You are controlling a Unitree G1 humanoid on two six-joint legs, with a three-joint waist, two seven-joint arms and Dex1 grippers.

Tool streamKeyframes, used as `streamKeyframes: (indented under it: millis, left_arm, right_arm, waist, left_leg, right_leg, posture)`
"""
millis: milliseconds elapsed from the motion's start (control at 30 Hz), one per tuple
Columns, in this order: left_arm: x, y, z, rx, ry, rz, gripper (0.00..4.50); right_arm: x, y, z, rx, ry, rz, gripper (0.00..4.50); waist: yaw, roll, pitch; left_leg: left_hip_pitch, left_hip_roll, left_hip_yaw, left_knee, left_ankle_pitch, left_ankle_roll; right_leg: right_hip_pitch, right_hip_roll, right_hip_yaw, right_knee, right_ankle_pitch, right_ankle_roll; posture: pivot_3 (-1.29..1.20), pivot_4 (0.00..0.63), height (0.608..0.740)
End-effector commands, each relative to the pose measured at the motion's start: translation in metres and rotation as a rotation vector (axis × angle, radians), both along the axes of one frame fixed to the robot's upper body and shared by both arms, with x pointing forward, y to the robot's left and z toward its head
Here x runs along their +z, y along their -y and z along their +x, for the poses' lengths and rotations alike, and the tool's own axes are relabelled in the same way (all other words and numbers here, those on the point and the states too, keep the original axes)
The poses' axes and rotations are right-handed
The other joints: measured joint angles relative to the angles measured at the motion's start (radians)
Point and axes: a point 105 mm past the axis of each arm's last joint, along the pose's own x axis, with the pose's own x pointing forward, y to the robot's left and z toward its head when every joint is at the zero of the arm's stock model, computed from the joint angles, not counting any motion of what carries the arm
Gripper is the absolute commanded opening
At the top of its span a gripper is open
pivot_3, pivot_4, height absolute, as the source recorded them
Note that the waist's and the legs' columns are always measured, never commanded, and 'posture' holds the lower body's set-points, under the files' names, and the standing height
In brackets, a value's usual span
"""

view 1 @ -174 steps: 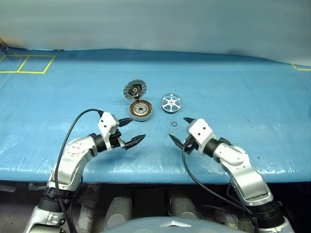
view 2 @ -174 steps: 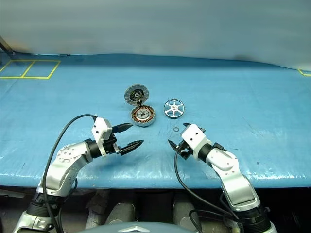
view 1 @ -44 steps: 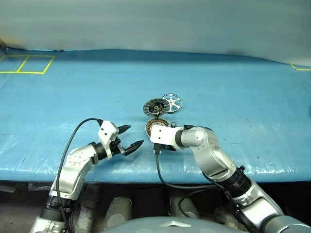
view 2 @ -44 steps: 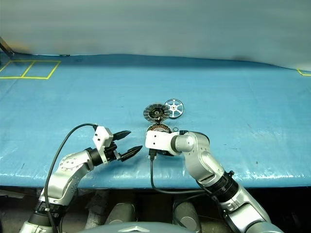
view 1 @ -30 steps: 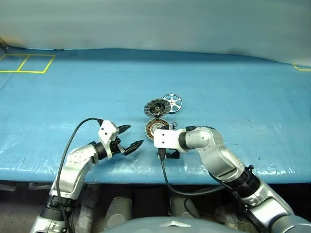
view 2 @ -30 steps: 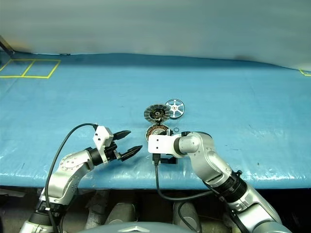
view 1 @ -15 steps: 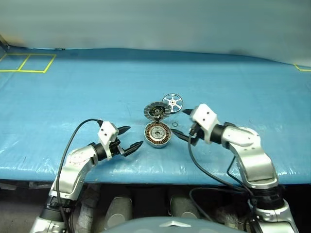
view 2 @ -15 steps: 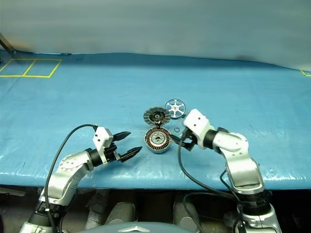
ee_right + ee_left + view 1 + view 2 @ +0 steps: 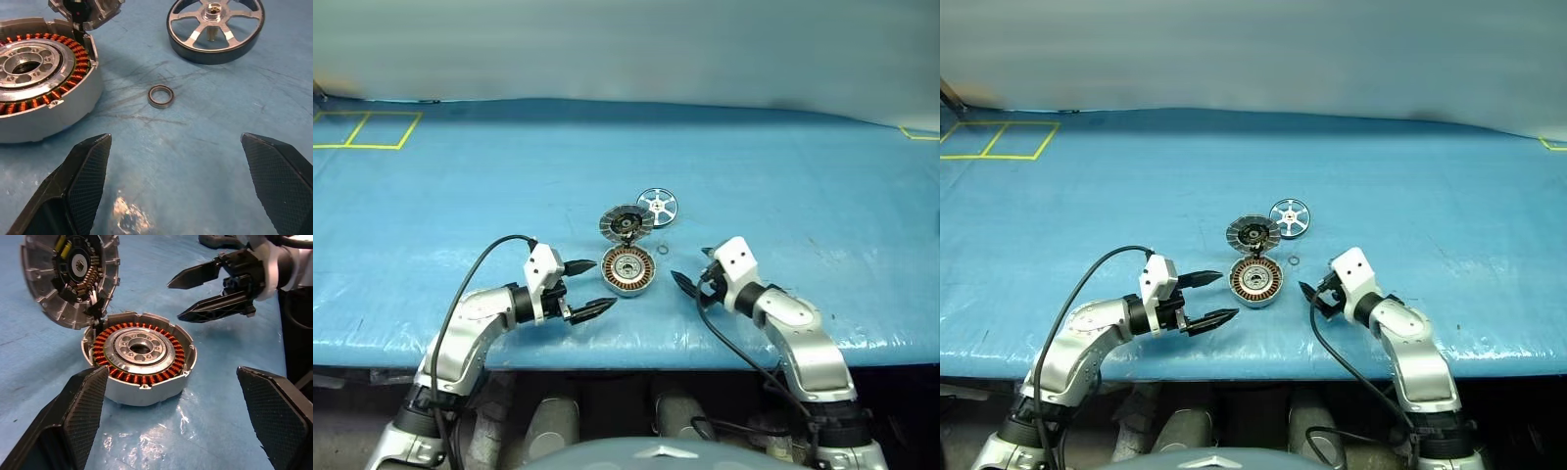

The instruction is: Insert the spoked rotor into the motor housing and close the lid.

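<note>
The short round silver motor housing (image 9: 627, 270) with copper windings sits on the blue table cover (image 9: 460, 196), its ribbed silver lid (image 9: 626, 222) standing open behind it. The silver spoked rotor (image 9: 656, 206) lies just beyond, apart, a small ring (image 9: 161, 96) nearby. Left gripper (image 9: 587, 288) and right gripper (image 9: 695, 275) flank the housing, fingers spread, seemingly touching nothing.

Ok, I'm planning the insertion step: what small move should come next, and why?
Probably reach the open right claw left to the small ring. It lies loose on the table in front of the spoked rotor, while the motor housing sits with its lid raised and windings exposed.
</note>
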Motion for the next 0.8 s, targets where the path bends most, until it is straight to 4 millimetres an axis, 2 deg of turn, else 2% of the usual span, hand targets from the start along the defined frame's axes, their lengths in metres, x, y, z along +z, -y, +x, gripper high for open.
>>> streamKeyframes:
  millis: [33, 167, 400, 433, 500, 733, 800]
  left_arm:
    - [0.019, 0.010, -0.001, -0.041, 0.076, -0.029, 4.50]
    - [0.022, 0.011, 0.003, -0.027, 0.096, -0.037, 4.50]
    - [0.022, 0.017, 0.000, -0.042, 0.091, -0.032, 4.50]
    - [0.022, 0.017, 0.001, -0.040, 0.091, -0.032, 4.50]
    - [0.021, 0.017, 0.001, -0.038, 0.092, -0.031, 4.50]
    - [0.018, 0.015, 0.003, -0.026, 0.089, -0.023, 4.50]
    - [0.017, 0.013, 0.004, -0.023, 0.088, -0.019, 4.50]
  right_arm:
    - [0.008, -0.013, 0.009, 0.033, 0.056, 0.014, 4.46]
    - [0.000, -0.020, 0.018, 0.038, 0.050, 0.007, 4.46]
    - [-0.011, -0.022, 0.030, 0.018, 0.037, 0.003, 4.46]
    - [-0.012, -0.022, 0.031, 0.017, 0.036, 0.005, 4.08]
    - [-0.013, -0.024, 0.032, 0.015, 0.034, 0.009, 3.64]
    - [-0.020, -0.030, 0.036, 0.019, 0.022, 0.003, 3.64]
    - [-0.021, -0.028, 0.036, 0.010, 0.019, 0.006, 3.27]
  waist:
    - [0.001, 0.000, 0.000]
    - [0.002, 0.000, 0.000]
    - [0.000, 0.000, 0.000]
    - [0.000, 0.000, 0.000]
    - [0.000, 0.000, 0.000]
    - [-0.002, 0.000, 0.000]
    - [-0.002, 0.000, 0.000]
  left_leg:
    - [0.000, 0.000, 0.000, 0.000, 0.000, 0.000]
    - [0.000, 0.000, -0.001, -0.001, 0.000, 0.001]
    - [0.000, 0.000, 0.000, 0.000, 0.000, 0.001]
    - [0.000, 0.000, 0.000, 0.000, 0.000, 0.001]
    - [0.000, 0.000, 0.000, 0.000, 0.000, 0.001]
    - [0.000, 0.000, 0.000, 0.000, 0.000, 0.001]
    - [0.000, 0.000, 0.000, 0.000, 0.000, 0.001]
  right_leg:
    - [0.000, 0.000, 0.000, 0.000, 0.001, 0.000]
    - [0.000, 0.000, 0.000, 0.000, 0.003, -0.003]
    - [0.000, 0.000, 0.000, 0.000, 0.003, -0.004]
    - [0.000, 0.000, 0.000, 0.000, 0.003, -0.004]
    - [0.000, 0.000, 0.000, 0.000, 0.003, -0.003]
    - [0.000, 0.000, 0.000, 0.000, 0.003, -0.003]
    - [0.000, 0.000, 0.000, 0.000, 0.003, -0.003]
  posture:
    - [0.00, 0.150, 0.740]
    - [0.00, 0.150, 0.740]
    - [0.00, 0.150, 0.740]
    - [0.00, 0.150, 0.740]
    - [0.00, 0.150, 0.740]
    - [0.00, 0.150, 0.740]
    - [0.00, 0.150, 0.740]
